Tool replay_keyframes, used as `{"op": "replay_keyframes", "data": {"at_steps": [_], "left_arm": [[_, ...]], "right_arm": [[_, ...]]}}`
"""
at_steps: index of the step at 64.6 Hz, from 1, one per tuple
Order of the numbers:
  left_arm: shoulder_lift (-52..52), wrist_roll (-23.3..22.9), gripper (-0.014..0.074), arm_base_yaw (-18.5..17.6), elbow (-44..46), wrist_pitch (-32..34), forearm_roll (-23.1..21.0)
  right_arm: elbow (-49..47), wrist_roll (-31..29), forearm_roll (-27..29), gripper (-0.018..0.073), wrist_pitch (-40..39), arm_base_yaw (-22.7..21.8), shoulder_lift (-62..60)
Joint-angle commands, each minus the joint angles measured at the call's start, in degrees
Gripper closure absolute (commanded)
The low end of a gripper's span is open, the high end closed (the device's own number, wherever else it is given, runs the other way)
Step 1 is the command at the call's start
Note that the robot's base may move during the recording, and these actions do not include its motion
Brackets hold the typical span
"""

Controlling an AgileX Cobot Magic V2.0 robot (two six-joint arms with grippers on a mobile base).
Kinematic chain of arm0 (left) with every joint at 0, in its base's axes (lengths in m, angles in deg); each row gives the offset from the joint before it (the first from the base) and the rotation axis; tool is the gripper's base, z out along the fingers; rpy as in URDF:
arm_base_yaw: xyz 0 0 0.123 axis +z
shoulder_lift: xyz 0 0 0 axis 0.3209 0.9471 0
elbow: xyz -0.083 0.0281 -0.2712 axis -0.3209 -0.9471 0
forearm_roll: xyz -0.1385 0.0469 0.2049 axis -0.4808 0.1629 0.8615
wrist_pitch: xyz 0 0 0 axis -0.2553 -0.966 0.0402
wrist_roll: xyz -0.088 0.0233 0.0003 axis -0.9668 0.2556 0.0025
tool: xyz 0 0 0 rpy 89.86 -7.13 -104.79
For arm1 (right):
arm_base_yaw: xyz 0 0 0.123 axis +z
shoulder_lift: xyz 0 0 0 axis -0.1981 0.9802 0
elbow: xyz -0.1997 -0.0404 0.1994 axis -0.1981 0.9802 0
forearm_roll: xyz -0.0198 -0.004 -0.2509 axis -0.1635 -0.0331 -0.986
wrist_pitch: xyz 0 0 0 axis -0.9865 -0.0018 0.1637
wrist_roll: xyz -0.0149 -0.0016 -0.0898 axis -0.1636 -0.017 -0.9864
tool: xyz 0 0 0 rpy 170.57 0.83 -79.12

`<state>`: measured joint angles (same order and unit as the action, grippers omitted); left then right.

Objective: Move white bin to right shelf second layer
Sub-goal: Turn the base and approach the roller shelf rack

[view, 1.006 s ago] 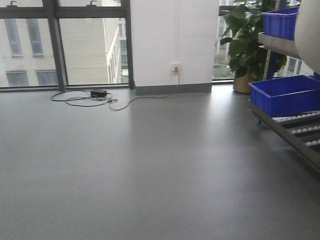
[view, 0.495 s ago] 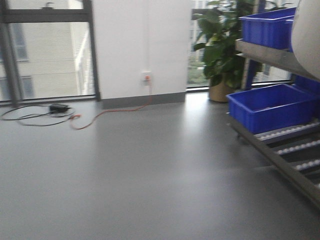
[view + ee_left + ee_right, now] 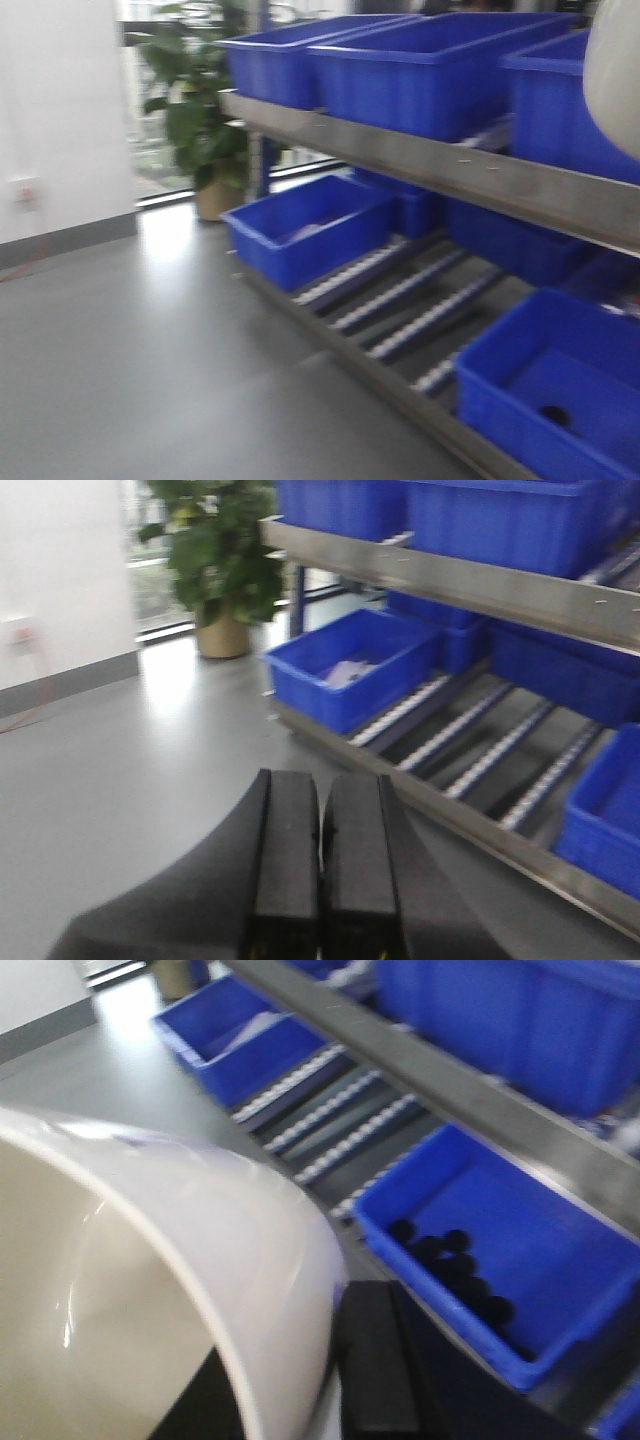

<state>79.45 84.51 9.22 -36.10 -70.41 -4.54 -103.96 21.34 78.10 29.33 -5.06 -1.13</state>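
The white bin (image 3: 150, 1290) fills the left of the right wrist view, and its cream wall also shows at the top right corner of the front view (image 3: 615, 75). My right gripper (image 3: 305, 1385) is shut on the bin's wall, one finger inside and one black finger (image 3: 385, 1360) outside. The right shelf stands ahead. Its level second up from the floor has a flat steel rail (image 3: 450, 165) and is packed with blue crates (image 3: 430, 70). My left gripper (image 3: 320, 785) is shut on nothing, above the floor short of the shelf.
The lowest shelf level has white roller lanes (image 3: 400, 295), a blue crate (image 3: 300, 225) at its left and another (image 3: 550, 390) holding small black pieces (image 3: 455, 1265). A potted plant (image 3: 200, 120) stands by the white wall (image 3: 60, 110). Grey floor (image 3: 130, 360) lies to the left.
The front view has swung right, from open floor, windows and cables onto the shelf, which is now close. The white bin stays at the top right corner.
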Motion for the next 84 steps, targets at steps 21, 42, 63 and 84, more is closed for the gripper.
{"op": "replay_keyframes", "data": {"at_steps": [21,42,63,84], "left_arm": [[-0.83,-0.42,0.0512,-0.38,-1.56,5.24,0.00],[-0.83,-0.42,0.0512,-0.38,-1.56,5.24,0.00],[-0.83,-0.42,0.0512,-0.38,-1.56,5.24,0.00],[-0.83,-0.42,0.0512,-0.38,-1.56,5.24,0.00]], "right_arm": [[-1.73,-0.05,-0.16,0.0507,-5.17,-0.37,0.00],[-1.73,-0.05,-0.16,0.0507,-5.17,-0.37,0.00],[-1.73,-0.05,-0.16,0.0507,-5.17,-0.37,0.00],[-1.73,-0.05,-0.16,0.0507,-5.17,-0.37,0.00]]}}
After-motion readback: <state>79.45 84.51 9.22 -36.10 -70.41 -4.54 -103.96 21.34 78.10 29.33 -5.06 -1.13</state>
